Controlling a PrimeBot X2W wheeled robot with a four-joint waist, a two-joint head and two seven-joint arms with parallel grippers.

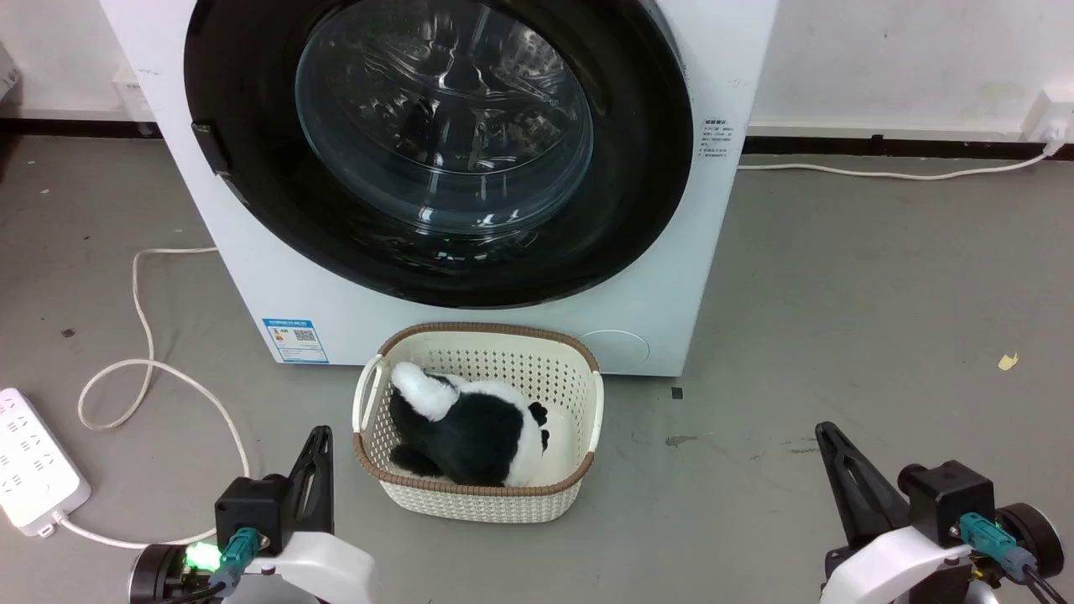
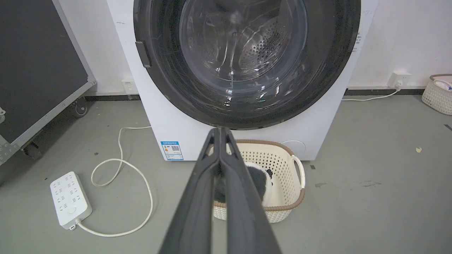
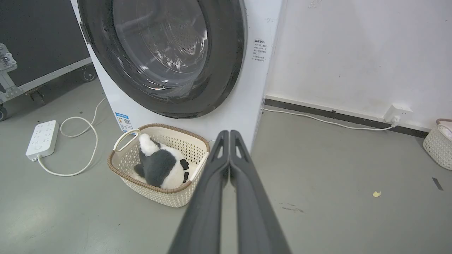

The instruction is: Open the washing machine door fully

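The washing machine door (image 1: 252,126) is a big round glossy black ring with a bulging clear glass window, lying flat against the white washer (image 1: 722,67). Its small dark handle (image 1: 210,147) sits on the left rim. The same door (image 2: 328,53) fills the upper left wrist view, and the door (image 3: 229,53) is seen at an angle in the right wrist view. My left gripper (image 1: 319,436) is low at the lower left, shut and empty, well short of the door. My right gripper (image 1: 826,432) is at the lower right, shut and empty too.
A cream basket (image 1: 587,403) holding a black-and-white plush toy (image 1: 478,428) stands on the floor right in front of the washer. A white power strip (image 1: 33,470) and looped cable (image 1: 143,369) lie at the left. A black wheeled case (image 2: 39,63) stands further left.
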